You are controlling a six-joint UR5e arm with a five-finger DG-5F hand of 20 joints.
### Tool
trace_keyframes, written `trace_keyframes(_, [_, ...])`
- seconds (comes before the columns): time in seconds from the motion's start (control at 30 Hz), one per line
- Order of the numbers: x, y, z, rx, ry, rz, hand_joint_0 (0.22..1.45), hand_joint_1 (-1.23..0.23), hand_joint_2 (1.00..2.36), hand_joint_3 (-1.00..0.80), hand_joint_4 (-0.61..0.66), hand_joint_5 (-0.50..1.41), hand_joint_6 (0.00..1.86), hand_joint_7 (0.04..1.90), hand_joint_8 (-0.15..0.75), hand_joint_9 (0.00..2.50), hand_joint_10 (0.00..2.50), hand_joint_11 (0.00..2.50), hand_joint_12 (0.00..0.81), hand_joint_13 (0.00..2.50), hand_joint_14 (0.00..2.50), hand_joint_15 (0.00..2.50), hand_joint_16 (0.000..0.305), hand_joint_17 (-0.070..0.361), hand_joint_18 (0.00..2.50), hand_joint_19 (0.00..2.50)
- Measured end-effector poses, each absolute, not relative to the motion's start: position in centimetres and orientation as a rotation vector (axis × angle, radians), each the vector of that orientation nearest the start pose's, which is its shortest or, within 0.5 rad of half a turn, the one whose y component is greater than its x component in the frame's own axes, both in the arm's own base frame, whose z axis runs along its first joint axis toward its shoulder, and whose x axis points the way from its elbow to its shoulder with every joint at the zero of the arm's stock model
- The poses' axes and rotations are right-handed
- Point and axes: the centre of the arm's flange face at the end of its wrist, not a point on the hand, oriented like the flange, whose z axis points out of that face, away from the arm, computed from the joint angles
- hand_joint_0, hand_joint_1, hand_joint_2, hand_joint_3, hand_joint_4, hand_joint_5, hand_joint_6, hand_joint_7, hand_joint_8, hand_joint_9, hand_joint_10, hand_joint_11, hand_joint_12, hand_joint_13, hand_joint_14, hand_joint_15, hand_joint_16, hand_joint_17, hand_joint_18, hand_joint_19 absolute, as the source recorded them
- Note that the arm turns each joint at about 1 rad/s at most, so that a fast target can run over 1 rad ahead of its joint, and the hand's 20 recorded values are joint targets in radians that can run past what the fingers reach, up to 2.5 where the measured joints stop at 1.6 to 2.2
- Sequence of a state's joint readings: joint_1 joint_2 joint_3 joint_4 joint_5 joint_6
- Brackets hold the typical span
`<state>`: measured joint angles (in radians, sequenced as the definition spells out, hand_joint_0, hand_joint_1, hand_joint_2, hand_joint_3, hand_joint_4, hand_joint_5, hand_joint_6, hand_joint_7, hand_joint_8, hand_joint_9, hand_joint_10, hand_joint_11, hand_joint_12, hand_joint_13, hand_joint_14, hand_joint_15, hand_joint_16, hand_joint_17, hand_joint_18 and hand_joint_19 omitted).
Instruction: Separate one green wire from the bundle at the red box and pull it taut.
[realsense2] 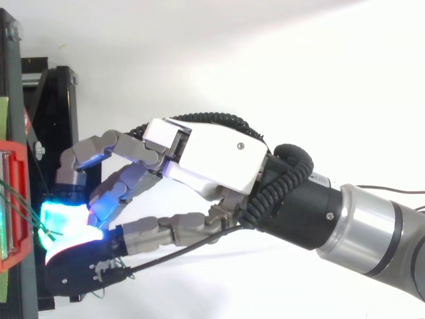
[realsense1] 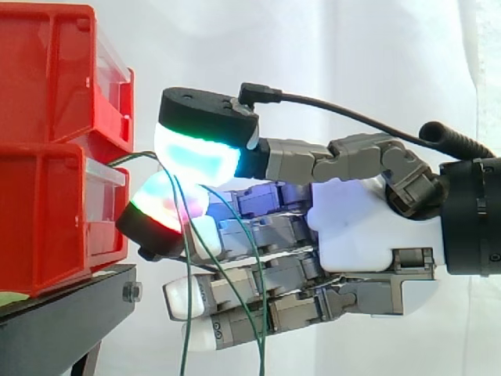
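Thin green wires come out of the lower red bin (realsense1: 47, 227) at the left of the side view. One green wire (realsense1: 129, 159) runs from the bin's front to my hand (realsense1: 352, 227). It passes in between two glowing pads, the upper pad (realsense1: 196, 153) lit cyan and green, the lower pad (realsense1: 168, 200) red and green. Those two pads press together on it, right in front of the bin. Other green strands (realsense1: 185, 329) hang loose in front of the remaining fingers. From above, the hand (realsense2: 212, 156) reaches left to the bin (realsense2: 13, 206).
A second red bin (realsense1: 47, 70) is stacked on the lower one, both on a black stand (realsense1: 63, 321). A white curtain hangs behind. The arm (realsense2: 372, 232) comes in from the right.
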<state>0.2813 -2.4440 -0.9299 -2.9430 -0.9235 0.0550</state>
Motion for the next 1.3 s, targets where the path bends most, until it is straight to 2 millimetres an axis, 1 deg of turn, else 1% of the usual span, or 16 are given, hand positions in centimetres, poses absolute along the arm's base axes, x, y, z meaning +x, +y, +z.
trace_keyframes(0.17, [80.45, 2.9, 24.48, 1.426, 0.935, 0.943, 0.76, -0.89, 1.0, -0.49, -0.11, -0.17, 0.93, 1.08, 0.215, 1.15, 0.02, 0.82, 0.308, 0.99, 0.02, 0.62, 0.034, 0.077, 0.73, 0.51])
trace_keyframes(0.23, [80.32, 2.8, 24.54, 1.442, 0.935, 0.942, 0.76, -0.9, 1.0, -0.5, -0.1, -0.17, 0.93, 1.08, 0.216, 1.16, 0.02, 0.83, 0.312, 1.0, 0.02, 0.62, 0.035, 0.078, 0.74, 0.51])
trace_keyframes(0.37, [80.11, 2.71, 24.53, 1.467, 0.934, 0.944, 0.69, -0.9, 1.0, -0.5, -0.01, -0.16, 0.93, 1.05, 0.219, 1.18, 0.02, 0.83, 0.312, 1.01, 0.02, 0.62, 0.035, 0.078, 0.75, 0.52])
trace_keyframes(0.4, [80.09, 2.7, 24.53, 1.471, 0.933, 0.945, 0.64, -0.86, 1.0, -0.5, 0.03, -0.15, 0.92, 1.03, 0.222, 1.2, 0.02, 0.83, 0.317, 1.02, 0.03, 0.64, 0.034, 0.077, 0.75, 0.54])
trace_keyframes(0.47, [80.05, 2.67, 24.52, 1.476, 0.93, 0.947, 0.6, -0.82, 1.0, -0.5, 0.05, -0.15, 0.91, 1.03, 0.226, 1.22, 0.02, 0.83, 0.32, 1.02, 0.03, 0.64, 0.035, 0.078, 0.75, 0.54])
trace_keyframes(0.57, [80.03, 2.66, 24.51, 1.479, 0.929, 0.947, 0.55, -0.72, 1.0, -0.5, 0.06, -0.14, 0.91, 1.05, 0.243, 1.23, 0.02, 0.81, 0.331, 1.04, 0.02, 0.64, 0.037, 0.083, 0.75, 0.55])
trace_keyframes(0.6, [80.02, 2.65, 24.5, 1.48, 0.929, 0.947, 0.52, -0.66, 1.0, -0.5, 0.07, -0.14, 0.9, 1.05, 0.251, 1.24, 0.02, 0.81, 0.337, 1.05, 0.02, 0.65, 0.039, 0.087, 0.76, 0.56])
trace_keyframes(0.67, [80.02, 2.65, 24.51, 1.48, 0.928, 0.947, 0.52, -0.63, 1.0, -0.5, 0.07, -0.14, 0.9, 1.06, 0.251, 1.24, 0.02, 0.8, 0.341, 1.05, 0.02, 0.65, 0.039, 0.088, 0.76, 0.56])
trace_keyframes(0.7, [80.02, 2.65, 24.51, 1.48, 0.928, 0.947, 0.52, -0.58, 1.0, -0.5, 0.07, -0.14, 0.89, 1.05, 0.255, 1.25, 0.02, 0.8, 0.342, 1.05, 0.02, 0.65, 0.04, 0.089, 0.76, 0.56])
trace_keyframes(0.83, [80.0, 2.62, 24.5, 1.481, 0.926, 0.945, 0.52, -0.54, 1.0, -0.5, 0.07, -0.14, 0.89, 1.05, 0.259, 1.25, 0.02, 0.81, 0.342, 1.05, 0.02, 0.65, 0.04, 0.09, 0.75, 0.57])
trace_keyframes(0.93, [79.99, 2.59, 24.5, 1.482, 0.924, 0.942, 0.55, -0.58, 1.0, -0.5, 0.07, -0.14, 0.89, 1.08, 0.25, 1.25, 0.02, 0.8, 0.34, 1.05, 0.02, 0.66, 0.038, 0.086, 0.74, 0.57])
trace_keyframes(1.0, [79.99, 2.58, 24.49, 1.482, 0.923, 0.941, 0.59, -0.69, 1.01, -0.39, 0.07, -0.14, 0.89, 1.13, 0.247, 1.24, 0.02, 0.81, 0.335, 1.04, 0.03, 0.66, 0.037, 0.083, 0.74, 0.58])
trace_keyframes(1.07, [80.0, 2.58, 24.5, 1.481, 0.922, 0.94, 0.6, -0.74, 1.01, -0.32, 0.07, -0.15, 0.89, 1.13, 0.253, 1.23, 0.02, 0.82, 0.333, 1.04, 0.03, 0.66, 0.037, 0.083, 0.74, 0.57])
trace_keyframes(1.1, [80.0, 2.57, 24.5, 1.481, 0.922, 0.94, 0.61, -0.77, 1.01, -0.27, 0.06, -0.15, 0.9, 1.15, 0.251, 1.22, 0.02, 0.83, 0.335, 1.04, 0.02, 0.66, 0.037, 0.083, 0.74, 0.57])
trace_keyframes(1.17, [80.0, 2.57, 24.5, 1.481, 0.922, 0.939, 0.62, -0.8, 1.02, -0.22, 0.02, -0.15, 0.91, 1.14, 0.252, 1.2, 0.02, 0.84, 0.33, 1.04, 0.02, 0.65, 0.037, 0.083, 0.75, 0.57])
trace_keyframes(1.3, [80.01, 2.57, 24.51, 1.48, 0.921, 0.94, 0.65, -0.83, 1.02, -0.18, -0.07, -0.17, 0.94, 1.1, 0.249, 1.17, 0.02, 0.83, 0.332, 1.04, 0.03, 0.65, 0.037, 0.084, 0.77, 0.56])
